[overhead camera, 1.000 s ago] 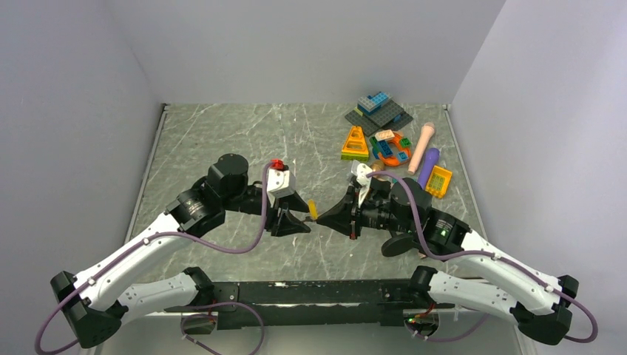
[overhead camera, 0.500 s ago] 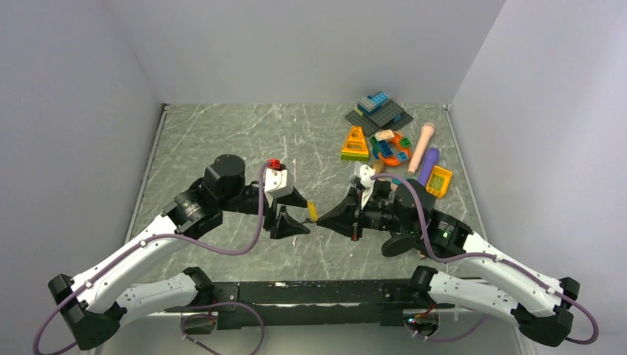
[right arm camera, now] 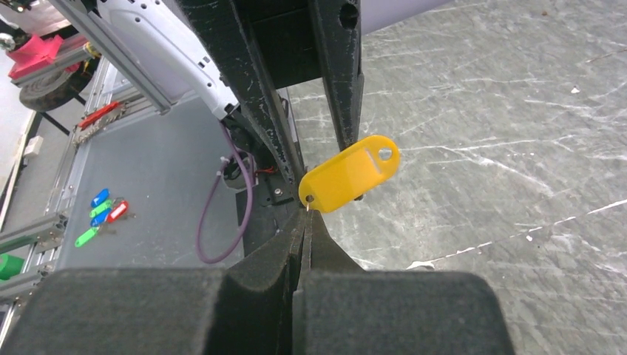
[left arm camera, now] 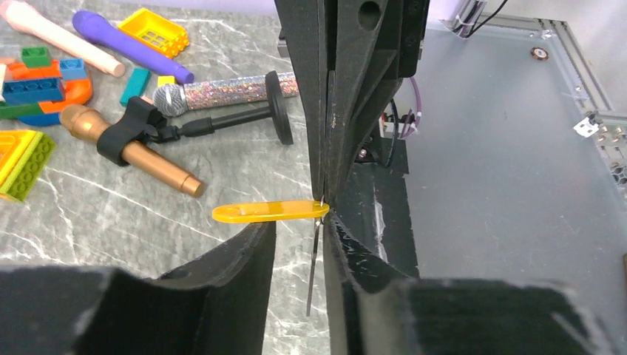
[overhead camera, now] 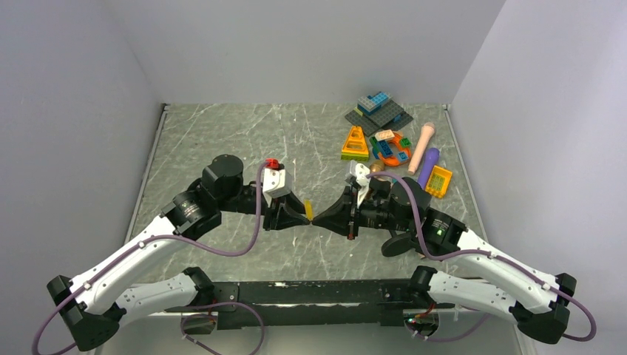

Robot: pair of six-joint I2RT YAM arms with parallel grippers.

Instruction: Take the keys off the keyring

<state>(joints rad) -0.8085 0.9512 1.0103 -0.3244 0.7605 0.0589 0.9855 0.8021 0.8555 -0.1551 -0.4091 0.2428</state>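
Since a second ago, partly closed the left gripper (overhead camera: 299,215), keeping it close to the right gripper (overhead camera: 322,218). Still almost tip to tip, with the yellow tag (overhead camera: 309,212) right at the meeting point.

Right gripper: clenched, pads pressed flat together in its own wrist view. Pinching at the holed end of the tag, just ahead of its tips, presumably on the ring threaded there.

Left gripper: parted, nothing clamped. Fingers (left arm camera: 248,255) standing either side of a thin grey sliver, seen edge-on, hanging straight down from the tag's hole. Taken here to be the keyring (left arm camera: 313,266). Sitting close against one finger rather than centred in the gap; contact not clear. No brass keys to be made out near either set of tips, whether hidden or too small to tell.

Meaning for the task: approach done, second grasp not yet made. Looks ready for closing the left jaws on the sliver, then working it against the right-hand pinch. Nothing off the ring so far. Risks, as judged: thin wire slipping sideways out of the closing jaws, or the tag twisting in the pinch.
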